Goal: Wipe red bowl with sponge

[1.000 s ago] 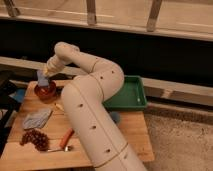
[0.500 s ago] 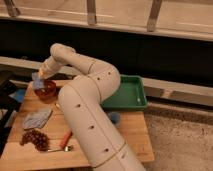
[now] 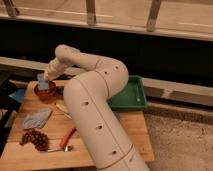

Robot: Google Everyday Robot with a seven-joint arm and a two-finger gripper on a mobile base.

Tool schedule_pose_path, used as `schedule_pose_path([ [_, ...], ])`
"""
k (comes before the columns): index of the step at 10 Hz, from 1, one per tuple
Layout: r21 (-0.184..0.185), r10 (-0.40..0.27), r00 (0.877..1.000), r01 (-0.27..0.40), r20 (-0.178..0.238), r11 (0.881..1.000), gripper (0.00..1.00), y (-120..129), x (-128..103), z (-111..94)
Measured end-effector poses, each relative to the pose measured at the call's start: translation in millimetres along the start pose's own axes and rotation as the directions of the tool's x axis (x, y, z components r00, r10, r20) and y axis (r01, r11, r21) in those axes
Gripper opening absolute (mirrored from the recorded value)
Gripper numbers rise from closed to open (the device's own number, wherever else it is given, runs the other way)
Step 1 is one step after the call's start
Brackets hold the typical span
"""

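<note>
The red bowl sits at the far left of the wooden table. My gripper reaches down from the white arm and holds a blue sponge just above and inside the bowl's rim. The gripper is shut on the sponge. The bowl's inside is partly hidden by the sponge.
A green tray stands at the table's back right. A grey cloth, a bunch of dark grapes and a metal spoon lie at the front left. A blue object sits at the left edge. My arm covers the table's middle.
The gripper with the sponge has shifted a little over the bowl. Nothing else has moved.
</note>
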Motion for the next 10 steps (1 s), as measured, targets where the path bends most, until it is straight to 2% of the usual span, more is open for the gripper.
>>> schedule_pose_path([
  [2,0.013,0.005,1.000,-0.005,0.015,1.000,0.00,-11,-19,-1],
  [4,0.001,-0.013,1.000,0.013,0.012,1.000,0.00,-3,-28,11],
  [7,-0.040,-0.034,0.999,0.034,-0.014,0.999,0.00,18,-11,25],
  [9,-0.049,-0.030,0.999,0.028,-0.037,0.998,0.00,22,4,28],
  [10,-0.041,-0.018,0.999,0.016,-0.040,0.999,0.00,17,11,24],
])
